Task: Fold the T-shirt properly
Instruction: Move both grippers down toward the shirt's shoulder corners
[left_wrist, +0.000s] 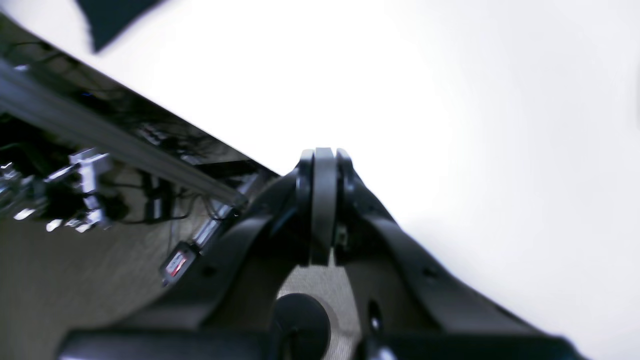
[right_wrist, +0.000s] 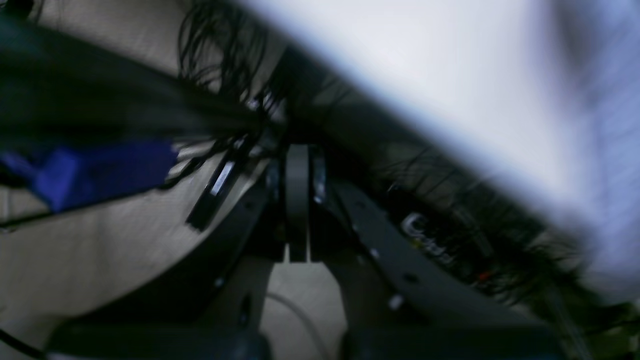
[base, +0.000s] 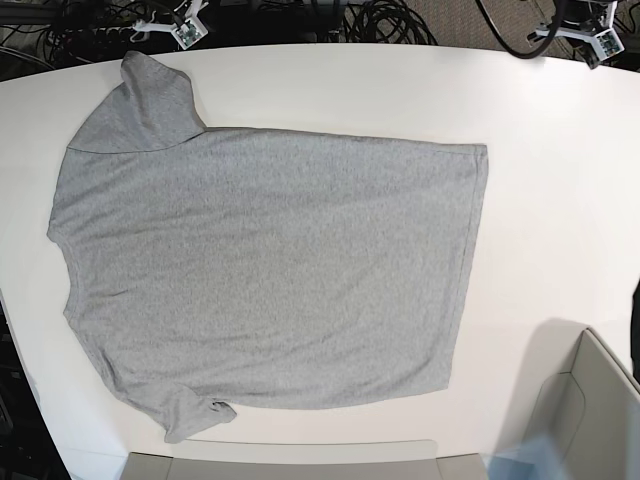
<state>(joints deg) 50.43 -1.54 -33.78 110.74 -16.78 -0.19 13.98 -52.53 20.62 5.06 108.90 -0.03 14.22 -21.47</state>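
Grippers first: the left gripper (left_wrist: 324, 165) is clenched with its jaws pressed flat together and nothing between them, and its wrist view looks past the tips at the white bench (left_wrist: 450, 100) edge and the floor beyond, not at any cloth. The right gripper (right_wrist: 298, 160) is likewise clenched on nothing, jaws meeting in a narrow seam; its view is heavily blurred, showing a tangle of dark cables (right_wrist: 220, 60) and carpet beneath, with a pale strip of bench at the upper right. Both grippers appear in part at the top edge of the base view, so both seem to be held clear of the work area, off the bench edges.

Out on the bench, the T-shirt (base: 270, 270) lies spread flat and largely smooth, plain grey side up, no lettering showing. It lies sideways in the base view: collar end toward the left, hem toward the right. One sleeve (base: 145, 105) sticks out at the upper left, the other (base: 190, 415) is bunched a little at the lower left near the bench's front edge.

By my reading, no fold has been made yet: the body is at full spread and both sleeves are out. Everything is left to do, namely bringing the sleeves and sides in, then doubling the length.
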